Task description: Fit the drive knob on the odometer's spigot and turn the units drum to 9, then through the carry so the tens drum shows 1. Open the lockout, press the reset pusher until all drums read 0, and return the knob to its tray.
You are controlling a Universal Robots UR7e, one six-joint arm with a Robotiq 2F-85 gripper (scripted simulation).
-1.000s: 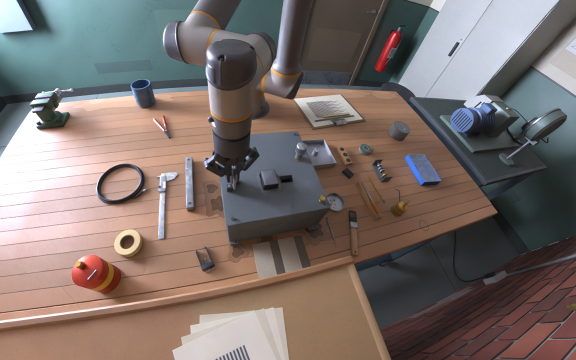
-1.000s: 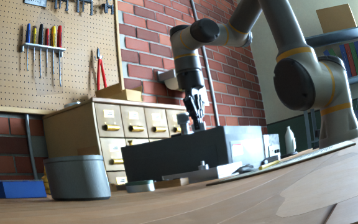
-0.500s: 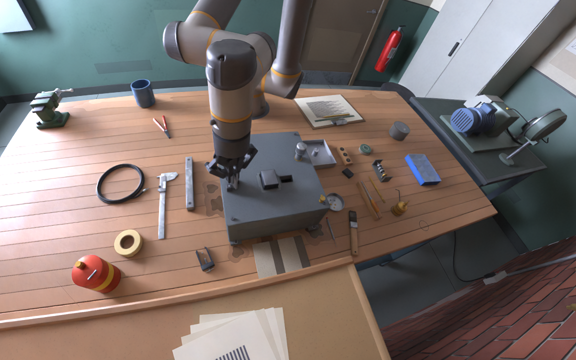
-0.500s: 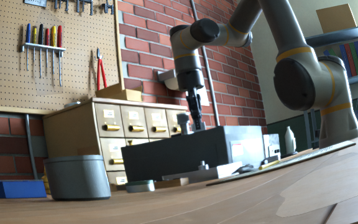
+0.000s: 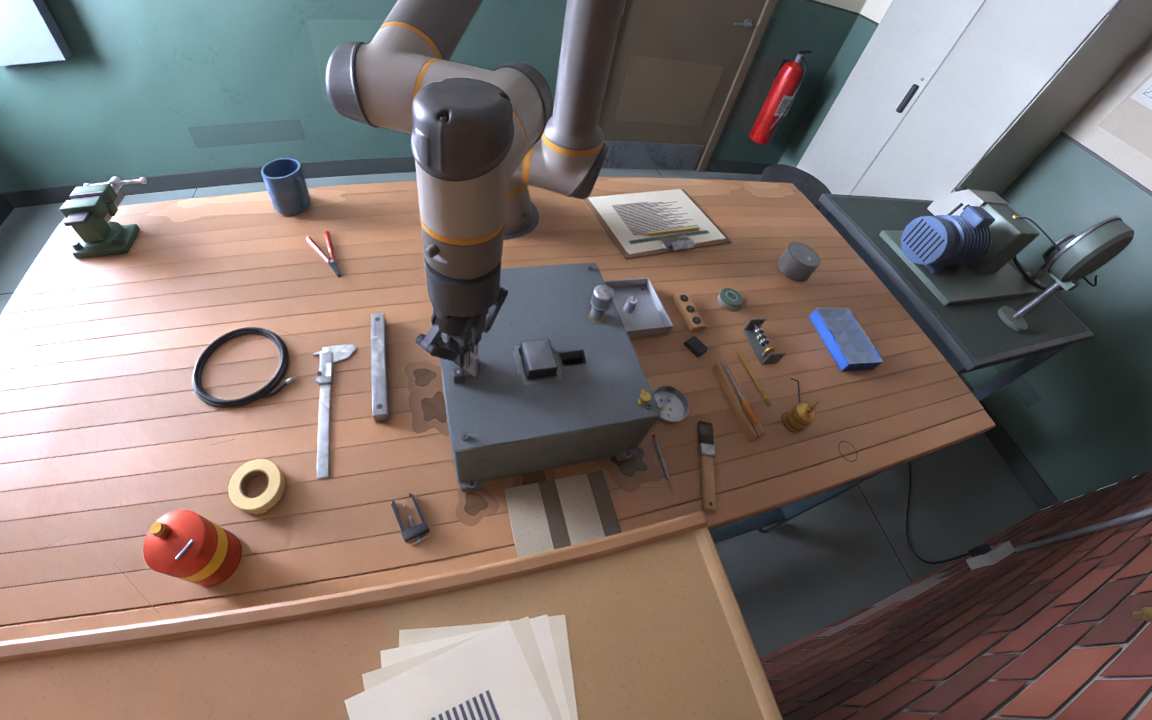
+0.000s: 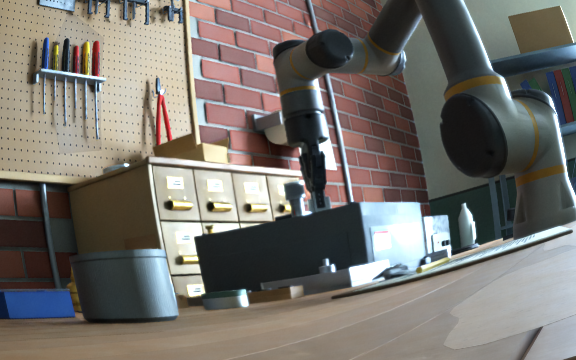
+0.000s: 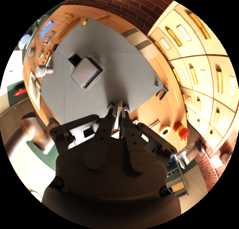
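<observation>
The drive knob stands on the grey odometer box at its far right corner, beside the small grey tray. The knob is a silver cylinder, also seen past the box top and from above. A dark raised block sits at the middle of the box top. My gripper is at the left edge of the box top, fingertips down on it. The drums are hidden.
The box's left edge lies directly under my fingers. A steel rule and a caliper lie on the bench to its left. A cable coil, tape roll and red canister lie further left. Small tools crowd the right.
</observation>
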